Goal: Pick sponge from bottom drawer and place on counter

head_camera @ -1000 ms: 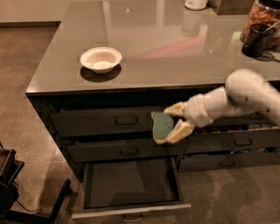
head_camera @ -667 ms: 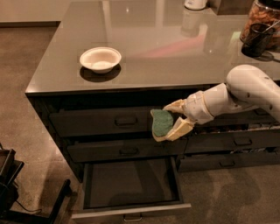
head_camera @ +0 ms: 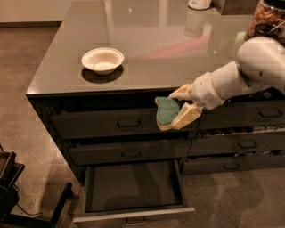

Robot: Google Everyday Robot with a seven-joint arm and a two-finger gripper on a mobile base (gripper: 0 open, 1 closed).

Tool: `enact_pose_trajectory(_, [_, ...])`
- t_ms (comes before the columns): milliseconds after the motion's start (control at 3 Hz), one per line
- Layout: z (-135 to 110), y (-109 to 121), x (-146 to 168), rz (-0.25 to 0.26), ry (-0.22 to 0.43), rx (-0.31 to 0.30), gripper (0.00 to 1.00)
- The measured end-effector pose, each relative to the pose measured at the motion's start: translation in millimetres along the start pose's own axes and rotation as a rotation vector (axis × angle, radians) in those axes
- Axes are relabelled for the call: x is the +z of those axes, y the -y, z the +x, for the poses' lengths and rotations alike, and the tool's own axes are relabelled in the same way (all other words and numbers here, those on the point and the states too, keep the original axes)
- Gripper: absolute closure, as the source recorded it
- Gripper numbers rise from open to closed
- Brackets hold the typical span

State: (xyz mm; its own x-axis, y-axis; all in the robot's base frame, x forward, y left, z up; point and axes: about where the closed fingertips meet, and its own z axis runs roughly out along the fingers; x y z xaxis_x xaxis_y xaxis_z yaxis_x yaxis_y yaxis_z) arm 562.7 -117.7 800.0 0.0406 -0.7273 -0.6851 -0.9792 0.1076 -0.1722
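Note:
My gripper (head_camera: 178, 109) is shut on the sponge (head_camera: 167, 111), a small teal-faced block held between its cream fingers (head_camera: 187, 116). It hangs in front of the top left drawer, just below the edge of the counter (head_camera: 156, 49). The bottom drawer (head_camera: 133, 189) is pulled out below and looks empty inside. My white arm reaches in from the right.
A white round bowl (head_camera: 103, 59) sits on the counter at the left. A jar (head_camera: 267, 20) and a white object (head_camera: 199, 4) stand at the counter's back right. Narrower drawers (head_camera: 240, 144) are on the right. Part of a black object (head_camera: 13, 187) shows at bottom left.
My gripper has lifted the sponge a little higher, nearer the counter edge. The drawer and bowl have not moved.

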Motion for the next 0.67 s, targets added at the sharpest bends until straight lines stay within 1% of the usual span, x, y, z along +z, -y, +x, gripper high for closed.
enact_pose_trajectory(333, [-55.6, 22.4, -57.7, 0.067, -0.024, 0.016, 1.00])
enact_pose_trajectory(667, [-55.3, 22.1, -57.2, 0.066, -0.024, 0.015, 1.00])
